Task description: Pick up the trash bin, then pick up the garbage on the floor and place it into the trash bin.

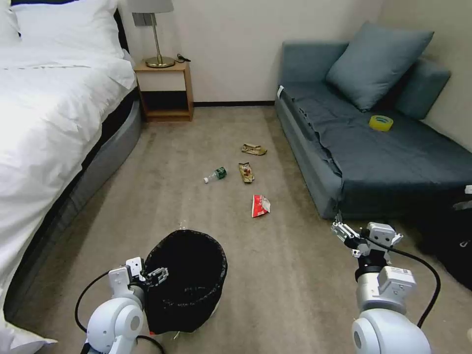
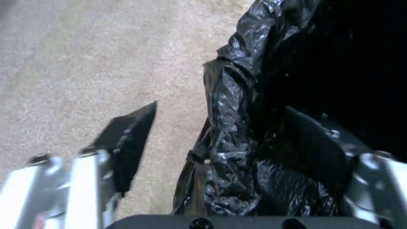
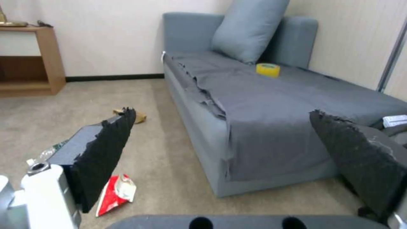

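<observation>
The left gripper (image 1: pixel 153 275) sat at the near-left rim of the trash bin (image 1: pixel 189 255), its jaws spread apart. The left wrist view showed what the head view could not: one finger (image 2: pixel 127 143) hung outside over the carpet (image 2: pixel 85 63) while the other (image 2: pixel 318 152) lay inside against the crinkled black liner, the rim between them and not yet clamped. The right gripper (image 1: pixel 344 231) hovered apart near the sofa (image 1: pixel 393 157), fingers wide and holding nothing; between those fingers the right wrist view showed the sofa front.

One bin stood upright on the floor, mouth upward. Four pieces of litter lay beyond it: the red-and-white wrapper (image 1: pixel 260 205) nearest, the brown-gold wrapper (image 1: pixel 246 172) farther on, long axis running away from the robot, the small bottle (image 1: pixel 216 175) on its side just left of that, cap pointing left and toward the robot, and the tan wrapper (image 1: pixel 254 149) farthest. One yellow tape roll (image 1: pixel 381 123) rested on the sofa
</observation>
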